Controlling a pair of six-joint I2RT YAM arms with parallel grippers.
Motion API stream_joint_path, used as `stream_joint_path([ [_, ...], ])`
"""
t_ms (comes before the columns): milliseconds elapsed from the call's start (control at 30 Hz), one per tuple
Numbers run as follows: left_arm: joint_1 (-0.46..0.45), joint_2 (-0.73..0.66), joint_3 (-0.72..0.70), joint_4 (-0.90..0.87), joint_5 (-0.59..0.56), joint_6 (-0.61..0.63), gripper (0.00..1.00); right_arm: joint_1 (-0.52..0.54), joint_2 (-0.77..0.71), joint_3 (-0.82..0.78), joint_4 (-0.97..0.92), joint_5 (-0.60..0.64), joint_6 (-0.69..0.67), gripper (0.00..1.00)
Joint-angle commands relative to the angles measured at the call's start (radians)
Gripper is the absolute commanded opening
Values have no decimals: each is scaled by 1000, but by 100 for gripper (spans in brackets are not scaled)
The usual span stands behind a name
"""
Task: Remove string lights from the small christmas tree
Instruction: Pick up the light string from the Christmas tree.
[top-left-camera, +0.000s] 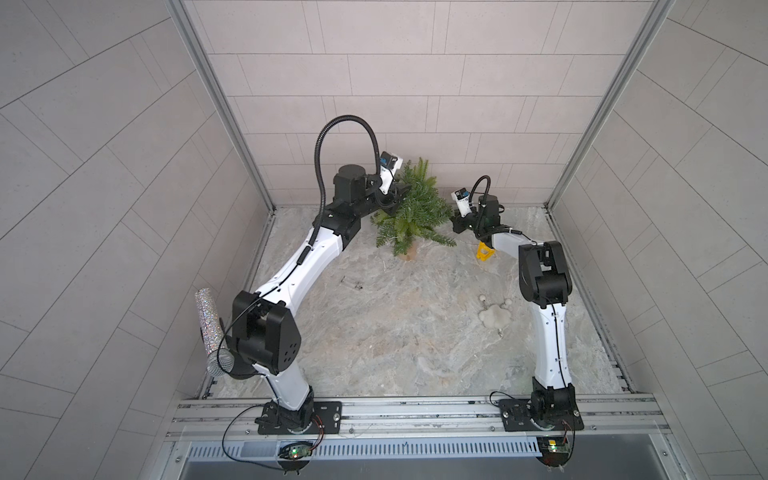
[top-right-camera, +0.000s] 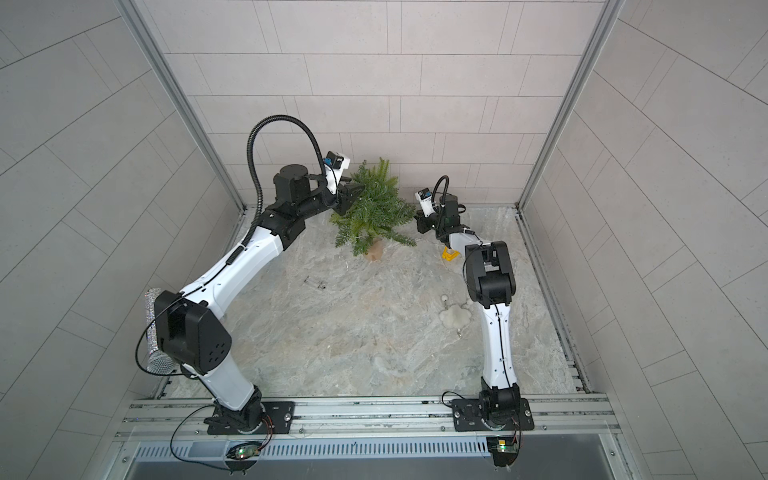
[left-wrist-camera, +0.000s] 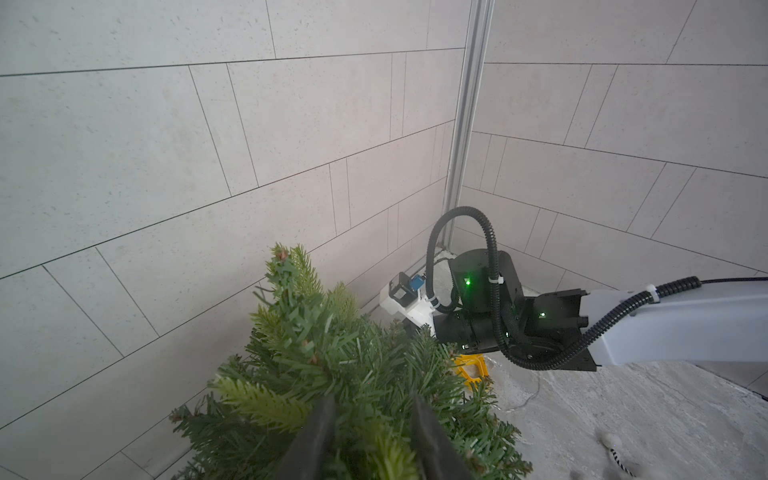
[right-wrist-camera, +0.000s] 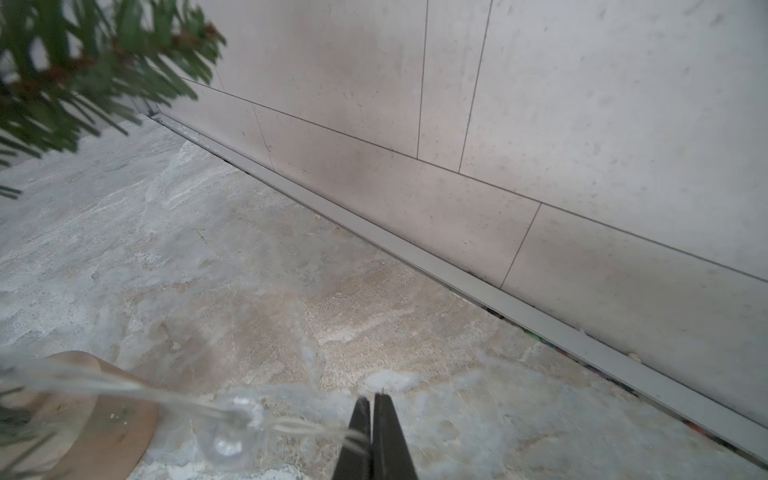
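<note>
The small christmas tree (top-left-camera: 409, 212) (top-right-camera: 370, 208) stands on its tan base (top-left-camera: 407, 251) near the back wall. My left gripper (top-left-camera: 401, 199) (left-wrist-camera: 372, 407) is pushed into its upper branches from the left. Its fingers (left-wrist-camera: 322, 432) are apart, with green needles between them. My right gripper (top-left-camera: 454, 226) (right-wrist-camera: 371, 401) is low beside the tree's right side, shut on the string lights (right-wrist-camera: 291, 428). The thin clear wire runs from the closed jaws past a round bulb (right-wrist-camera: 230, 442) toward the base (right-wrist-camera: 112, 415). In both top views the wire is too fine to make out.
A yellow triangular frame (top-left-camera: 484, 251) lies under the right forearm. A clear syringe-like tube (top-left-camera: 351, 284) lies mid-table and a white fluffy toy with springs (top-left-camera: 490, 318) at the right. A glittery microphone (top-left-camera: 210, 328) stands by the left arm's base. The back wall (right-wrist-camera: 457, 145) is close.
</note>
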Motion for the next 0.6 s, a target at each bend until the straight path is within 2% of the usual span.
stream_joint_path([
  [0, 4, -14, 29, -9, -8, 16, 35, 2, -121, -19, 18, 24, -9, 0],
  [267, 4, -16, 28, -9, -1, 10, 35, 2, -168, 14, -111, 89, -79, 0],
  [567, 5, -15, 26, -14, 1, 13, 35, 2, -217, -10, -148, 126, -117, 0],
])
